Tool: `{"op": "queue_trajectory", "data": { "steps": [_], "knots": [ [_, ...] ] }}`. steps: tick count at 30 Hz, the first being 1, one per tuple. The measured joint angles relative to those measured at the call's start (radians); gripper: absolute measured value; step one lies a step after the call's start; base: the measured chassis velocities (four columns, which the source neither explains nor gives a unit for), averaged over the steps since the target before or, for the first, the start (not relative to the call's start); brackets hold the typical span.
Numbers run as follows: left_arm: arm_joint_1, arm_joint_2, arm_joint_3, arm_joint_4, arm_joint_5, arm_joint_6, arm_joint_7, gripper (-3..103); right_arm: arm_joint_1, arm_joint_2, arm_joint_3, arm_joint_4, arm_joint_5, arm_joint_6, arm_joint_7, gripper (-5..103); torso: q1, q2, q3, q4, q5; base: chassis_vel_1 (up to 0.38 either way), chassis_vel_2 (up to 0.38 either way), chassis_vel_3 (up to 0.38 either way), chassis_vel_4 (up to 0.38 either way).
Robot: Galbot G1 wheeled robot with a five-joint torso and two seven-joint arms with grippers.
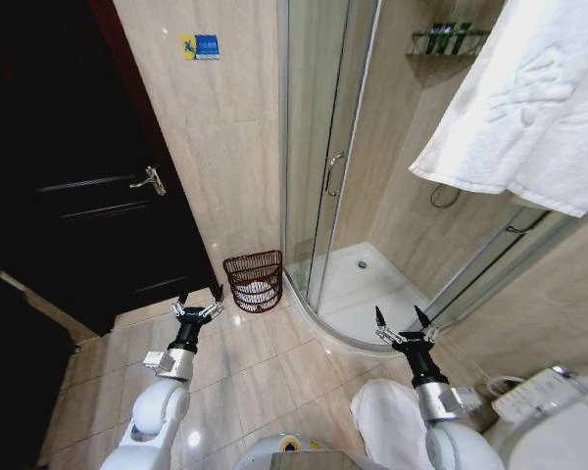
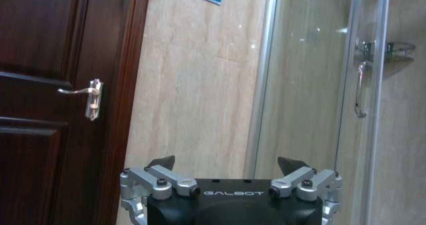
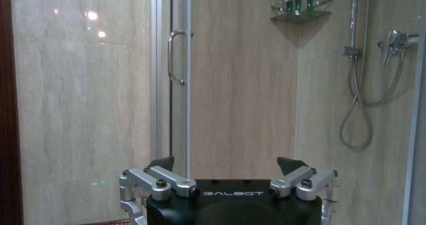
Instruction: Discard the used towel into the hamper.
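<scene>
The used towel hangs white and draped at the upper right of the head view, high above and beyond the right tool, well apart from it and not touched by either arm. The hamper stands on the tiled floor against the wall, between the dark door and the glass shower enclosure; something pale lies inside it. It sits just ahead and a little to the right of the left tool, near but not touching.

Both tools are empty, fingers spread apart, held low in front of the robot; the left wrist view shows its own tool open toward the door handle and wall, the right wrist view its tool open toward the shower door.

By my reading, the task is at its start: the towel is not yet grasped. The next move calls for raising the right arm up to the hanging cloth, closing on a fold near its lower edge, and pulling it free before carrying it across to the hamper.
</scene>
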Motion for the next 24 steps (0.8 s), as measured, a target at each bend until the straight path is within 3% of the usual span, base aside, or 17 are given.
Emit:
{"op": "queue_trajectory", "data": {
  "steps": [24],
  "knots": [
    [0.0,0.0,0.0,0.0,0.0,0.0,0.0,100,0.0,0.0,0.0,0.0,0.0,0.0,0.0,100,0.0,0.0,0.0,0.0,0.0,0.0,0.0,0.0,0.0]
  ]
}}
